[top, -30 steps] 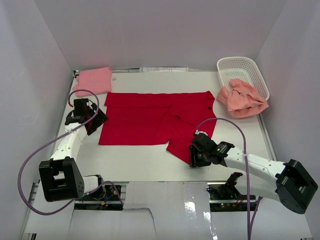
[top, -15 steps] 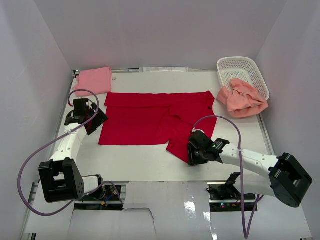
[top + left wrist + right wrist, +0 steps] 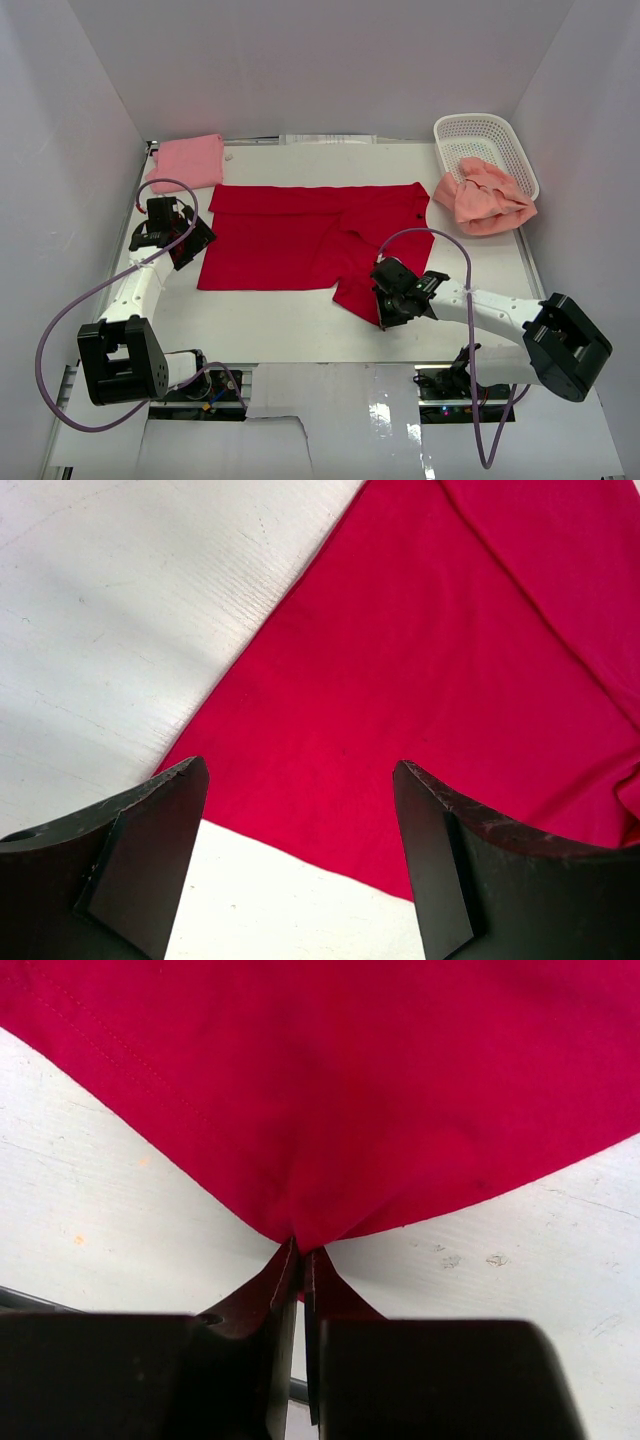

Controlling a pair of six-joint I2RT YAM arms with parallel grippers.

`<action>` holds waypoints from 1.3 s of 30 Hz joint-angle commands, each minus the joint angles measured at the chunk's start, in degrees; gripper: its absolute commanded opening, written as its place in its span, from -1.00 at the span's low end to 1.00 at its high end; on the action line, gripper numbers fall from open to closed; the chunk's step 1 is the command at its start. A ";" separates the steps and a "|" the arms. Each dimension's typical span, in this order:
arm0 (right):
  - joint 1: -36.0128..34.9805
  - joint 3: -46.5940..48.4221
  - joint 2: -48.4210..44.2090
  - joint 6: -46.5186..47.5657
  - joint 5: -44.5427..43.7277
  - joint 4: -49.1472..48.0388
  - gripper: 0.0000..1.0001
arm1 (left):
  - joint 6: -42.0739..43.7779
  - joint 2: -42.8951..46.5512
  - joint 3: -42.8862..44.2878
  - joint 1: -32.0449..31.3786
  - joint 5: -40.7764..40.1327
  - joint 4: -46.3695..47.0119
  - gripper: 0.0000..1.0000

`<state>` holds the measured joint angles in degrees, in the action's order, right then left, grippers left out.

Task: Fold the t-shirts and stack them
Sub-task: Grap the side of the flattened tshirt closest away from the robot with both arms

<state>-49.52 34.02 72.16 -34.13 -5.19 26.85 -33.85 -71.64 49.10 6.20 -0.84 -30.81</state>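
Where the red t-shirt lies spread flat across the middle of the white table, its near right part narrows to a point. The right gripper is clenched on that tip. In the right wrist view its two dark fingers press together with a pinch of red cloth between them, and the rest of the shirt fans away from them over the table. From above, this gripper sits at the near right edge of the shirt, low to the table.

The left gripper hangs at the shirt's left side with its jaws wide apart, grasping nothing. In the left wrist view the shirt's near left corner lies just beside one finger, red cloth fills the gap between the two, and bare table shows to the left and below. Whether the fingertips touch the cloth cannot be told.

A white lattice basket stands at the far right corner of the table. The salmon-peach t-shirt is bunched over its near rim, partly inside the basket and partly spilling onto the table, well apart from both grippers.

The light pink t-shirt lies folded into a neat rectangle at the far left corner, just beside the red shirt's far left corner
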 commanded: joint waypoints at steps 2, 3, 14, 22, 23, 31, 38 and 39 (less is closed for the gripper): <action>-0.32 -0.19 1.41 0.56 1.32 3.82 -0.85 | 0.53 2.20 -0.85 0.22 0.23 1.10 0.71; -0.32 0.08 0.97 0.56 1.50 3.91 -0.85 | 0.53 2.55 -0.94 0.22 0.05 1.36 0.71; 1.09 9.22 -4.22 2.57 1.58 8.83 -0.85 | -0.16 4.49 -3.13 0.22 0.40 1.01 0.72; 3.72 12.30 -2.38 5.39 2.56 9.18 -0.85 | -2.45 4.75 -6.29 0.31 3.83 1.45 0.70; 3.99 12.65 -2.03 5.65 2.55 9.01 -0.85 | -2.98 4.84 -6.82 0.22 4.09 1.45 0.69; 6.45 15.55 0.52 8.46 3.08 8.57 -0.85 | -13.34 8.97 -12.36 0.22 -4.59 -0.74 0.65; 7.86 14.15 0.44 9.26 4.40 7.52 -0.85 | -20.47 5.81 -8.24 0.22 -13.13 -7.95 0.56; 7.94 13.97 0.35 9.26 4.40 7.51 -0.85 | -20.91 4.76 -8.06 0.22 -13.39 -8.04 0.47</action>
<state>-41.98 47.35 72.60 -26.22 -1.74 35.05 -50.96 -65.71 38.68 6.22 -9.89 -36.18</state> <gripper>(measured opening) 0.086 0.762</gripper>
